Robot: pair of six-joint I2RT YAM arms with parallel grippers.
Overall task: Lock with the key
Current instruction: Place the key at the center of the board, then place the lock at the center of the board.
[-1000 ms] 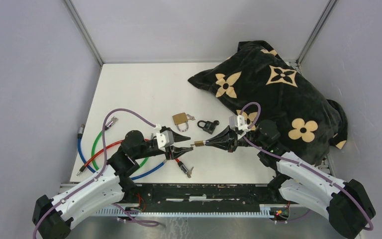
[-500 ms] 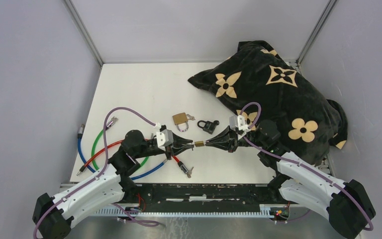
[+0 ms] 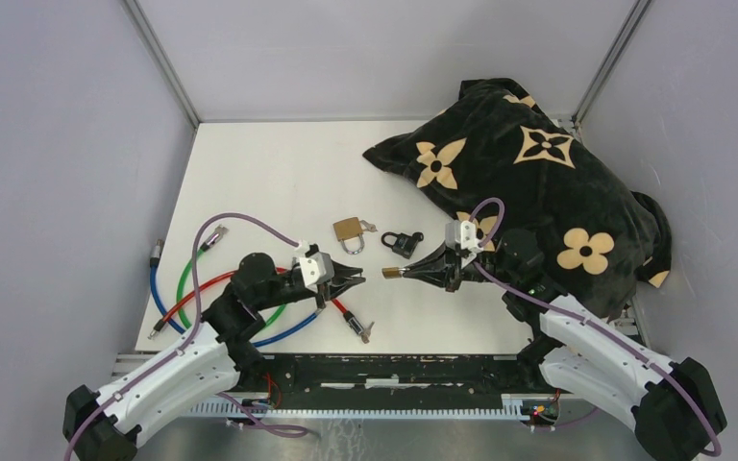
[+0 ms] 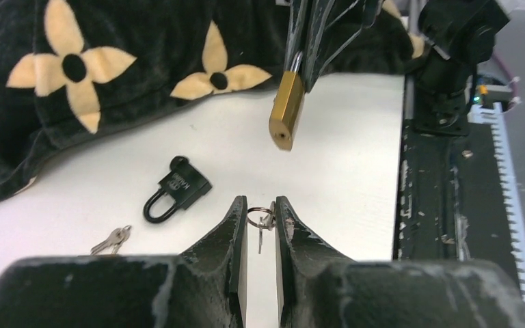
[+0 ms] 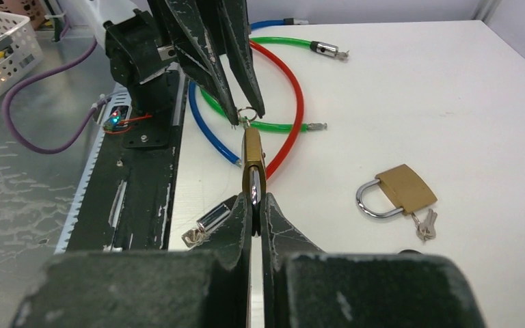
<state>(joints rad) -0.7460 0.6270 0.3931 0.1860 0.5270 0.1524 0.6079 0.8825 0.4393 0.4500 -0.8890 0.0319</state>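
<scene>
Left gripper pinched on the key, right gripper clamped on slim brass padlock, key near padlock's end

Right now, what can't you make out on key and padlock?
- Blade of the key: left wrist view, tiny, partly between the left gripper fingers.
- Shackle of the brass padlock, open or shut: right wrist view, hidden inside the right gripper.
- Alignment of key with padlock: top external view, too small.
</scene>
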